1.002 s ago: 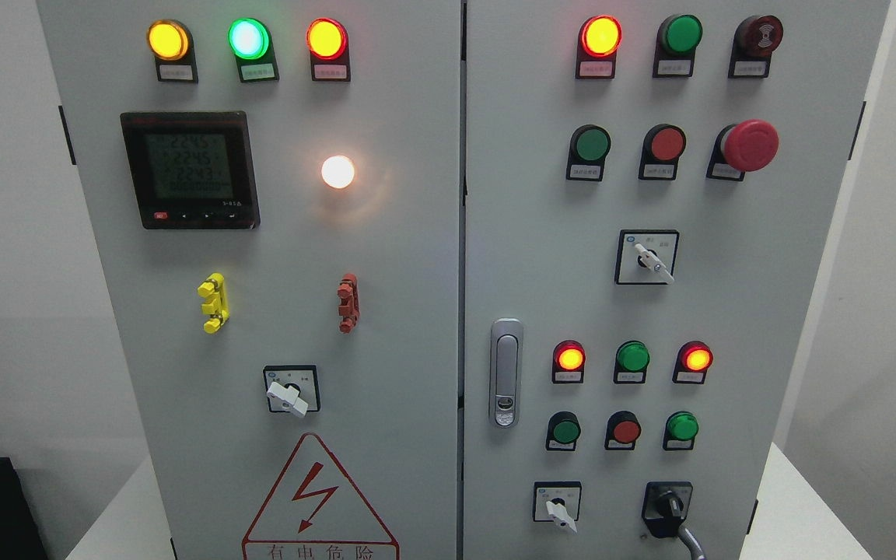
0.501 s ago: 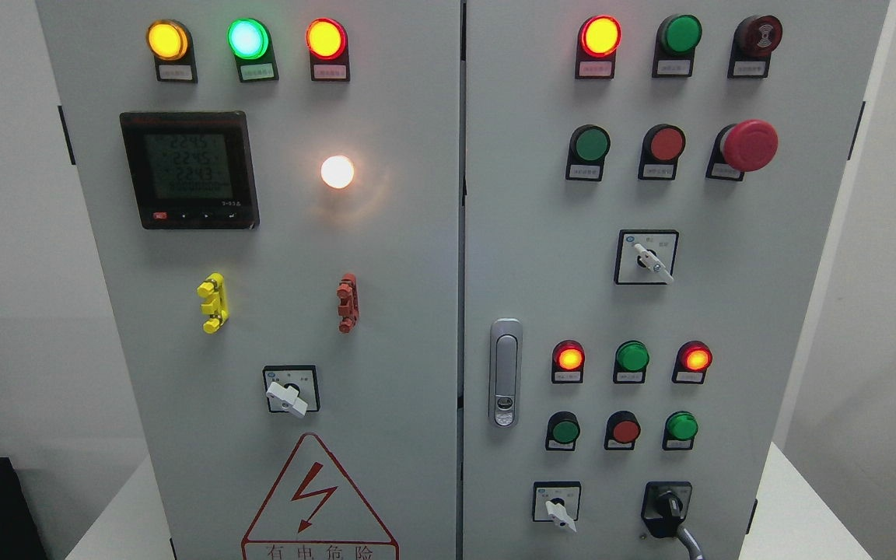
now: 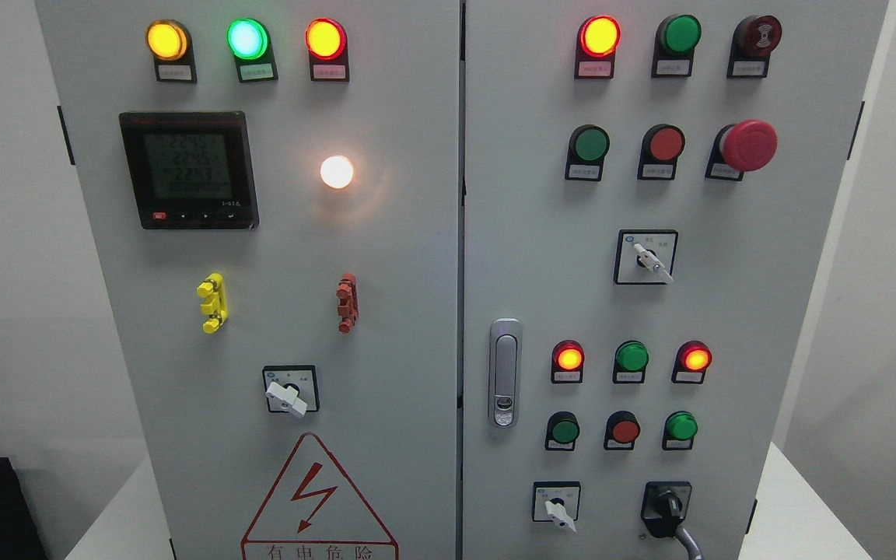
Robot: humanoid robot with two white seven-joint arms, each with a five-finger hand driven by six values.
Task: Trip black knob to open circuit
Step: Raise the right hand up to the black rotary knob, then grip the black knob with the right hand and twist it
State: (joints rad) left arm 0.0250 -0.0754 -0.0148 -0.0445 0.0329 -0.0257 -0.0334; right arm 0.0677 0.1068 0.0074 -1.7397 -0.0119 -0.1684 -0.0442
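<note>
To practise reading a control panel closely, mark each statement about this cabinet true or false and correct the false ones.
1. The black knob sits at the lower right of the right door. True.
2. A robot hand is gripping the black knob. False: no hand is in view.
3. The red mushroom button is on the left door. False: it is on the right door, upper right.
4. The green lamp in the left door's top row is lit. True.
5. The digital meter is on the left door. True.

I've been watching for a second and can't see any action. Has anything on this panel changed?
Nothing visibly changed. The black knob at the lower right keeps its position, the same lamps are lit, and no robot hand is in view.
</note>
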